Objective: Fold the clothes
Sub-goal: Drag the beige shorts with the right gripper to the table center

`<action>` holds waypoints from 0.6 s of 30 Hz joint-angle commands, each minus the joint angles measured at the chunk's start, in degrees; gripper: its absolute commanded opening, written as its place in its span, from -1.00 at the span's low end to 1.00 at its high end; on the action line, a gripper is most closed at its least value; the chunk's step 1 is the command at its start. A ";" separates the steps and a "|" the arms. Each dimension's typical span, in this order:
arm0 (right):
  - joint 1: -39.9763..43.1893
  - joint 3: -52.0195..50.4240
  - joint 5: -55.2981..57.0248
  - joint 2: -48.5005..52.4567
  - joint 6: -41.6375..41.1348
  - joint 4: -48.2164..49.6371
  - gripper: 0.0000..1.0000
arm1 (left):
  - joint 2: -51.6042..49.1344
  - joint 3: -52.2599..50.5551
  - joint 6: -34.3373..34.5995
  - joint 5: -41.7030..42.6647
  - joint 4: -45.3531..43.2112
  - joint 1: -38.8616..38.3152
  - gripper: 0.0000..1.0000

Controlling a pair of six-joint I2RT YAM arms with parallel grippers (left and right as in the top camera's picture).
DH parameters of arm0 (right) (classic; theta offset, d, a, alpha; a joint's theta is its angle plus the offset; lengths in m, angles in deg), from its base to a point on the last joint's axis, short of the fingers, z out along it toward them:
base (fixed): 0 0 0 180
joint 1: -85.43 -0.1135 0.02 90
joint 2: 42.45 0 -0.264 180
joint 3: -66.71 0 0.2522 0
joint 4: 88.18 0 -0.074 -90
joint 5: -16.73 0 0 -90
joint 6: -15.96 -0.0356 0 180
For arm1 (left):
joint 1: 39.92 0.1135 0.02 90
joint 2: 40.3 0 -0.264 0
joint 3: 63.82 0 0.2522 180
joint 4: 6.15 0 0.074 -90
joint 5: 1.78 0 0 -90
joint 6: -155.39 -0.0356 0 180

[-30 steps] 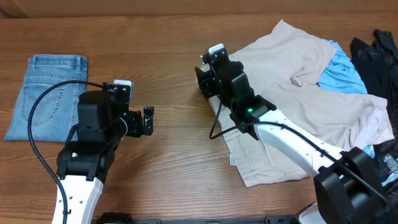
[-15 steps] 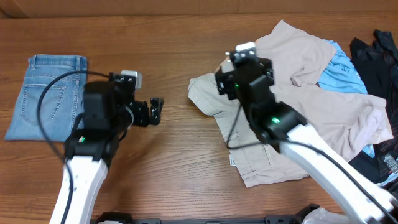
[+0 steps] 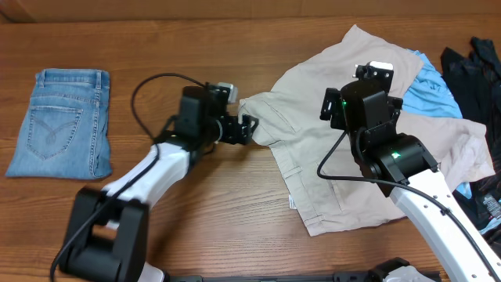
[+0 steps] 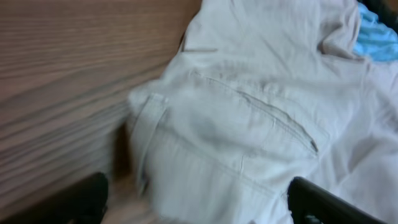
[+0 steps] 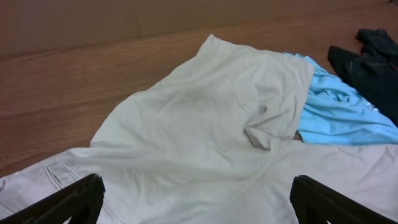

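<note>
On right half of table, shorts lying crumpled, partly covering blue shirt. Left gripper sitting at shorts' left corner, fingers spread wide around pocket area; contact probably not made, wrist view blurred. Right gripper hovering over shorts, fingers spread wide, pinching nothing. Jeans lying far left.

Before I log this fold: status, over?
Left end effector open at shorts corner. Right end effector open above shorts, empty. Shorts unfolded, blue shirt partly underneath.
</note>
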 commanded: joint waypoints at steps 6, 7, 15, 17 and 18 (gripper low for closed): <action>0.48 0.85 0.81 -0.68 -1.42 -0.87 1.00 | -6.99 0.81 9.33 1.18 -9.33 -0.70 -0.92; 0.48 0.85 0.81 -0.68 -1.42 -0.94 1.00 | -6.64 0.85 9.81 1.64 -9.31 -0.50 -0.92; 0.48 0.85 0.83 -0.68 -1.40 -2.03 1.00 | 9.40 0.92 4.33 -5.92 0.90 5.55 -0.92; 0.48 0.85 0.81 -0.68 -1.40 -2.01 1.00 | 15.34 0.92 4.20 -13.60 2.43 9.77 -0.92; 0.48 0.85 0.81 -0.68 -1.42 -2.03 1.00 | 17.07 0.92 4.22 -15.23 2.16 11.67 -0.92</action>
